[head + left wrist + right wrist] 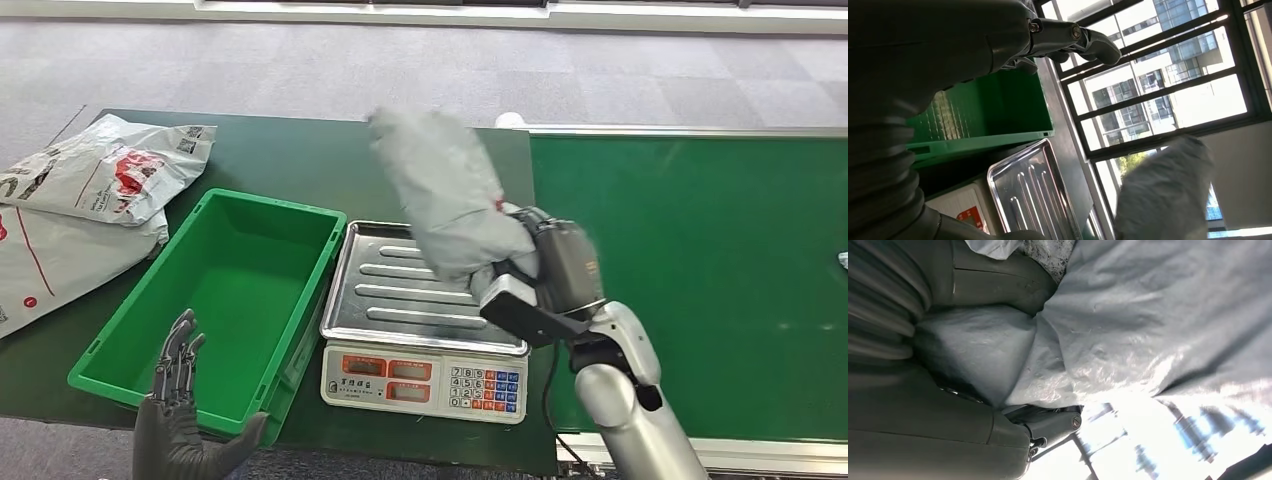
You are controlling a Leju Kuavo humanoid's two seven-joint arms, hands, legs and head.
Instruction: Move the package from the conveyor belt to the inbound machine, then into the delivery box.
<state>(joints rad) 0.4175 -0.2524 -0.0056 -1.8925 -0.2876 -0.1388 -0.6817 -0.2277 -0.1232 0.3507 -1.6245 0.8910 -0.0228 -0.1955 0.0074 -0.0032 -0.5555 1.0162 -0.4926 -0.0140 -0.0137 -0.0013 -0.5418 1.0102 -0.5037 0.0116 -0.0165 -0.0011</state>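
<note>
- Nearest, the robot's left hand (178,400) hovers with fingers spread, holding nothing, at the near edge of a green plastic crate (120,345).
- Beside the crate, an electronic scale (425,383) with a ribbed steel pan (385,290) sits on a dark green table (290,160).
- The right hand (540,275) grips a grey plastic package (440,195), lifted above the pan.
- A green conveyor belt (700,250) runs along the right.
- White printed mailer bags (100,175) lie far left; grey carpet (300,70) beyond.

Two white printed mailer bags (85,200) lie overlapping at the far left of a dark green counter (270,160), with grey carpeted floor (300,60) beyond and tall buildings (1158,85) visible through window panes.
</note>
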